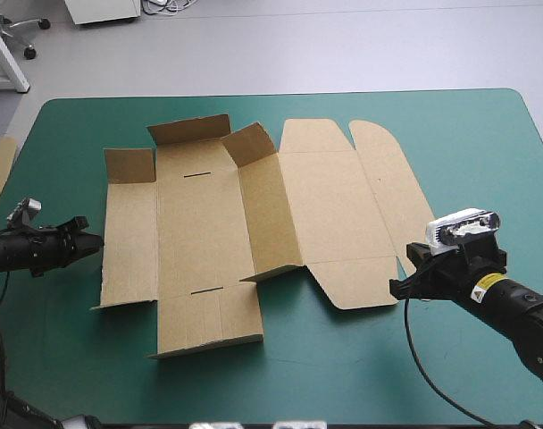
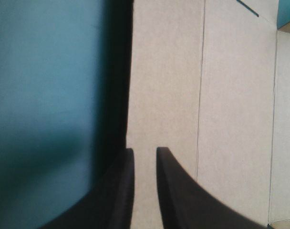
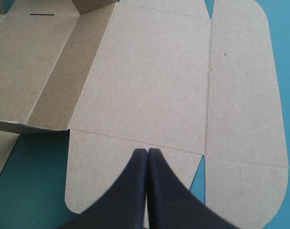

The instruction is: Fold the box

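Both arms reach low over the teal-green table [image 1: 486, 143] from opposite sides. The left gripper [image 1: 97, 241] meets the left edge of the box [image 1: 200, 223], its black fingers [image 2: 170, 177] all but closed on the board. The right gripper [image 1: 396, 288], fingers pressed together in a point, hovers at the near right flap. The brown box lies opened out mid-table, its right half flat, with several left-hand flaps standing raised.

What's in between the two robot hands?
The box, mostly flat with a few flaps raised, lies between the left gripper and the right gripper; the high view shows it.
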Tool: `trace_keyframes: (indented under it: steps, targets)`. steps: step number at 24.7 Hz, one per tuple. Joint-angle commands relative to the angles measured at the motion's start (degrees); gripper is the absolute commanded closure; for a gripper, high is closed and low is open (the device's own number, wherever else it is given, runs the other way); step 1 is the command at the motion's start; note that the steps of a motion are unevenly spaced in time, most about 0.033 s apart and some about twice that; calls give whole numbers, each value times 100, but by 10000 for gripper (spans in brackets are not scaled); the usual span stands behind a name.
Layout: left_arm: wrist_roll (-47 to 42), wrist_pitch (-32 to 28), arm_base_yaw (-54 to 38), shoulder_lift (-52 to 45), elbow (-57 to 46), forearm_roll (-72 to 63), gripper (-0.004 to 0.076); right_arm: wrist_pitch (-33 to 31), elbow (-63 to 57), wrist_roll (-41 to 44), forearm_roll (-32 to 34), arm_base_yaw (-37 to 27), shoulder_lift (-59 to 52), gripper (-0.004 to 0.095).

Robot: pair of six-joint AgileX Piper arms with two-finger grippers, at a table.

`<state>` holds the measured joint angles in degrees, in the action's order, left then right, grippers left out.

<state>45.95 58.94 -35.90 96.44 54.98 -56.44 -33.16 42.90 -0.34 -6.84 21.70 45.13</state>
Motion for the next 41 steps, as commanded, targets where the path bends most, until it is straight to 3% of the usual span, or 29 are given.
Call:
trace_keyframes:
  steps: [1, 4, 6, 13, 17, 34, 37, 41]
  targets:
    - [11, 226, -26, -116, 166, -321, 474, 326, 197, -41, -24, -20, 9, 927]
    - [149, 358, -26, -58, 166, -532, 353, 326, 197, -28, -47, -20, 9, 927]
    - [302, 585, -26, 62, 166, -677, 337, 326, 197, -28, -47, -20, 9, 927]
    - [385, 808, -26, 398, 249, -560, 336, 326, 197, -1, -47, -20, 9, 927]
    - [808, 1465, 41, 698, 296, -1055, 336, 326, 197, 34, -24, -20, 9, 927]
    - [868, 1536, 1026, 889, 452, -667, 338, 437, 206, 111, 1, -20, 9, 927]
    - [868, 1536, 1015, 889, 452, -720, 386, 437, 206, 111, 1, -20, 9, 927]
    - [868, 1536, 1015, 889, 452, -754, 584, 459, 206, 150, 16, -20, 9, 927]
